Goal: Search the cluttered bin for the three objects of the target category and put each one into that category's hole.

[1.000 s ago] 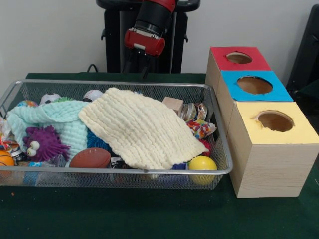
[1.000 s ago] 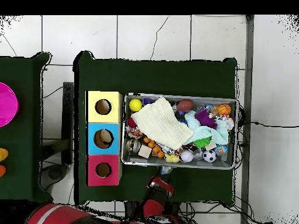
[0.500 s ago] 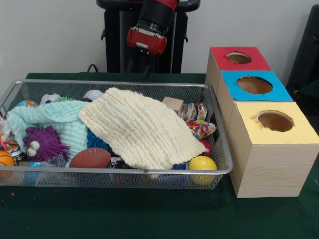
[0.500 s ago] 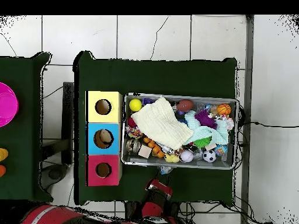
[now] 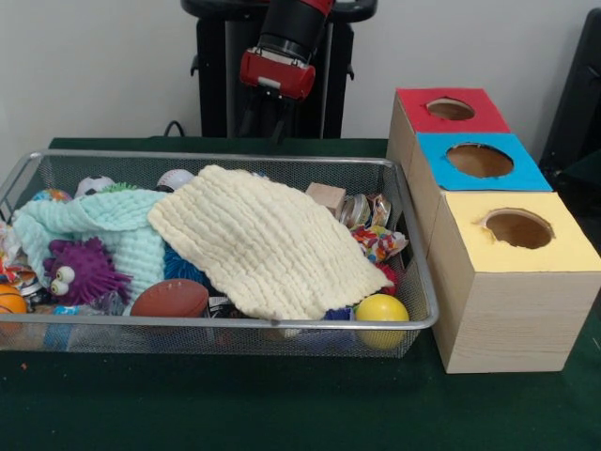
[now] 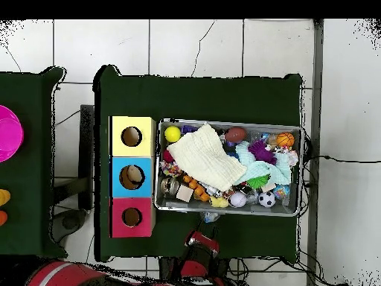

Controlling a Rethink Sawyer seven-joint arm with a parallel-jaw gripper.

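A wire mesh bin (image 5: 413, 324) (image 6: 301, 171) holds a jumble of toys. A cream cloth (image 5: 263, 240) (image 6: 212, 158) covers its middle and a mint cloth (image 5: 113, 225) lies beside it. Around them show a yellow ball (image 5: 381, 308) (image 6: 173, 133), a brown football (image 5: 171, 298), a purple fuzzy toy (image 5: 80, 270), a wooden block (image 5: 326, 196) and an orange basketball (image 6: 285, 139). My gripper (image 5: 265, 120) (image 6: 207, 223) hangs behind the bin's far rim, above the table, holding nothing that I can see.
Three boxes stand beside the bin, with round holes in a yellow top (image 5: 518, 228), a blue top (image 5: 480, 160) and a red top (image 5: 451, 109). The overhead view shows something pale inside the blue box's hole (image 6: 132, 176). A pink bowl (image 6: 7, 132) sits on a separate table.
My gripper has barely moved behind the bin's far rim. Nothing in the bin has moved.
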